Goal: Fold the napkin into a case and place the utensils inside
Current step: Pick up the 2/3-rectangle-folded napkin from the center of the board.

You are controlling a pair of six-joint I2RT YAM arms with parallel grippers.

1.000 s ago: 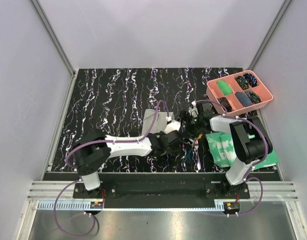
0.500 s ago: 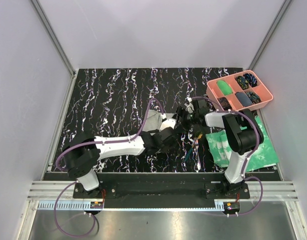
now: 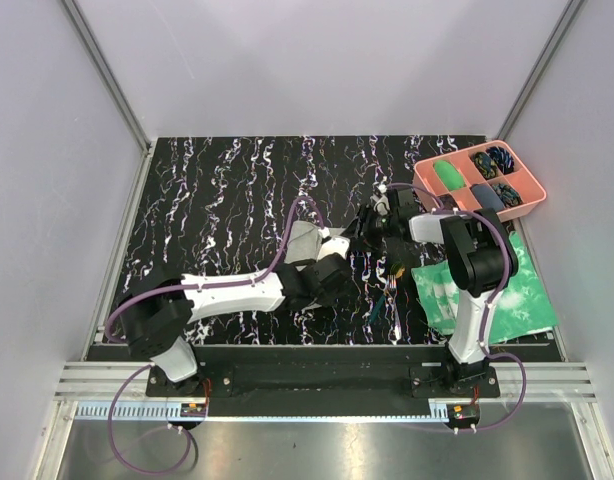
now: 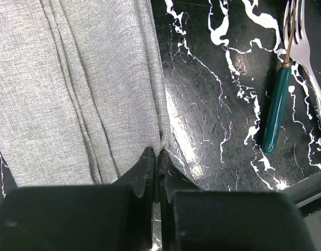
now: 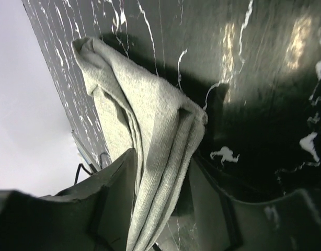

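Observation:
The napkin (image 3: 303, 239) is plain grey cloth, lifted in folds at the table's middle. My left gripper (image 3: 332, 256) (image 4: 156, 152) is shut on the napkin (image 4: 71, 89), pinching its near right edge. My right gripper (image 3: 368, 224) (image 5: 163, 157) stands open around a bunched fold of the napkin (image 5: 150, 110); the cloth rests against the left finger (image 5: 116, 178), and a narrow gap remains at the right finger (image 5: 207, 193). The utensils (image 3: 390, 292) lie on the table just right of the napkin, among them a teal-handled spoon (image 4: 277, 112). No finished case shows.
A pink compartmented tray (image 3: 423, 185) with small dark and green items sits at the back right. A green-and-white mottled sheet (image 3: 507, 300) lies under the right arm near the front right. Grey walls enclose the black marbled table (image 3: 217, 190).
My right gripper moved back and left onto the napkin's fold, and its jaws narrowed around it. My left arm held the pinched napkin edge nearly still.

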